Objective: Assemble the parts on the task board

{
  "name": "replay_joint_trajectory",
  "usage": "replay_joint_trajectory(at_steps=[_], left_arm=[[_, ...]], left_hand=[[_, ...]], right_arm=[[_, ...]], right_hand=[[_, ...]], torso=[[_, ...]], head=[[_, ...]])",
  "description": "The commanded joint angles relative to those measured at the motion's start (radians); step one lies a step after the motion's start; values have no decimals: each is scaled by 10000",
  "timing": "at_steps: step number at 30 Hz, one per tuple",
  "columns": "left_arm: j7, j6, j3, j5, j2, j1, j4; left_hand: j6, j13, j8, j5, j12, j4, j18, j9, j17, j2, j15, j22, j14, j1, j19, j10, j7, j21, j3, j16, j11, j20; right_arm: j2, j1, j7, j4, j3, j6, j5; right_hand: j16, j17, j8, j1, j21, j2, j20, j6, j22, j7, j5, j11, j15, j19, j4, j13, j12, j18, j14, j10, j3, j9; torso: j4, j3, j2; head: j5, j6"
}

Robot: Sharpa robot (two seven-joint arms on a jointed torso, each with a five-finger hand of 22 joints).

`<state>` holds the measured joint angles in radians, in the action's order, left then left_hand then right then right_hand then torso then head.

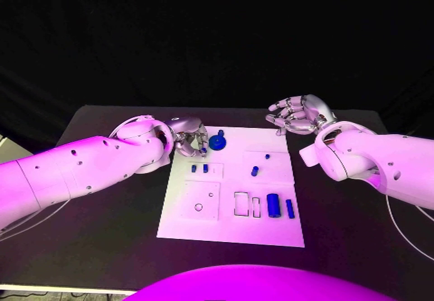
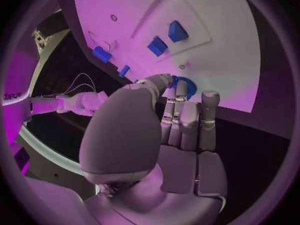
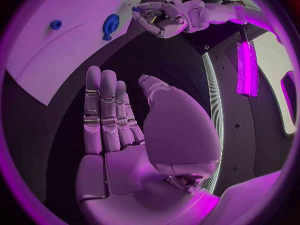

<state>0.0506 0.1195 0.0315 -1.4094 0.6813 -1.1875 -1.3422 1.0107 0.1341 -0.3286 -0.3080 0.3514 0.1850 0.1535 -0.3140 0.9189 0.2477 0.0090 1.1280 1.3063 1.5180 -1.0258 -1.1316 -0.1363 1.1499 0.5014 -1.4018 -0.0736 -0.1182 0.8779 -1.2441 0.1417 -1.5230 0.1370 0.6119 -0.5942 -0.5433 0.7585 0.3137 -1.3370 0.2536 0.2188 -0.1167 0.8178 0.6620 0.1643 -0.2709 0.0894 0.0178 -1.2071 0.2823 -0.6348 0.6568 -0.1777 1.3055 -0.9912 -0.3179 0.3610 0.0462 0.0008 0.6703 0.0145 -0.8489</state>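
The white task board (image 1: 231,216) lies in the middle of the black table. A round blue part (image 1: 218,142) with a knob sits at the board's far left corner. My left hand (image 1: 188,141) is right beside it, fingertips (image 2: 180,87) reaching to the part (image 2: 187,87), a small blue piece held in them. The right wrist view shows a small gap between this hand (image 3: 165,17) and the round part (image 3: 111,24). My right hand (image 1: 296,115) hovers over the board's far right corner, fingers (image 3: 103,110) apart, holding nothing.
Two small blue blocks (image 1: 200,168) stand in a raised panel at mid left. Two small blue pieces (image 1: 255,170) lie at mid right. Two blue cylinders (image 1: 281,206) lie beside rectangular slots (image 1: 241,204) at the near right. A panel with holes (image 1: 201,200) is at the near left.
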Motion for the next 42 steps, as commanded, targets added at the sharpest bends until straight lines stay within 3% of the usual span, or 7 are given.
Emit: replay_joint_trajectory(at_steps=[1,9,31,42], left_arm=[[-34,-246,-16,321,100,-8,2],[-13,-502,-17,296,193,-8,34],[-47,-625,49,282,-147,-2,341],[-12,-838,117,299,-247,-1,446]], left_hand=[[91,-1,35,22,-46,-3,-103,-1,-18,-12,19,11,52,-92,-55,-71,9,39,63,-26,4,-20],[95,0,38,22,-55,-9,-98,-3,-47,-7,17,-5,41,-93,-36,-78,13,24,68,-19,7,-21],[104,4,48,22,-85,-26,-100,-9,-77,-5,13,2,27,-96,-42,-102,18,26,88,-9,14,-21],[101,6,59,25,-105,-37,-95,-10,-95,-2,11,-13,18,-98,-22,-110,16,8,99,-4,14,-20]], right_arm=[[3,19,140,-2,-2,-12,-15],[-4,29,133,4,-2,-9,-20],[-28,32,104,-1,-2,3,-62],[-34,32,102,-4,-2,1,-57]], right_hand=[[105,26,50,-8,-65,95,-67,-22,-68,88,-35,23,7,0,6,109,-86,-38,-90,33,-68,10],[282,52,77,-7,-168,103,-84,-42,-187,99,-34,37,23,-5,4,296,-223,-38,-101,16,-80,6],[385,68,94,-6,-226,108,-93,-54,-258,105,-34,45,32,-11,3,401,-294,-38,-102,1,-84,3],[421,73,99,-7,-246,111,-96,-57,-282,107,-34,47,35,-13,1,435,-317,-38,-102,-2,-86,2]], torso=[[1,-5,15],[-4,-11,22],[-11,5,16],[-16,-4,17]], head=[[20,-14],[47,-34],[48,-48],[46,-68]])
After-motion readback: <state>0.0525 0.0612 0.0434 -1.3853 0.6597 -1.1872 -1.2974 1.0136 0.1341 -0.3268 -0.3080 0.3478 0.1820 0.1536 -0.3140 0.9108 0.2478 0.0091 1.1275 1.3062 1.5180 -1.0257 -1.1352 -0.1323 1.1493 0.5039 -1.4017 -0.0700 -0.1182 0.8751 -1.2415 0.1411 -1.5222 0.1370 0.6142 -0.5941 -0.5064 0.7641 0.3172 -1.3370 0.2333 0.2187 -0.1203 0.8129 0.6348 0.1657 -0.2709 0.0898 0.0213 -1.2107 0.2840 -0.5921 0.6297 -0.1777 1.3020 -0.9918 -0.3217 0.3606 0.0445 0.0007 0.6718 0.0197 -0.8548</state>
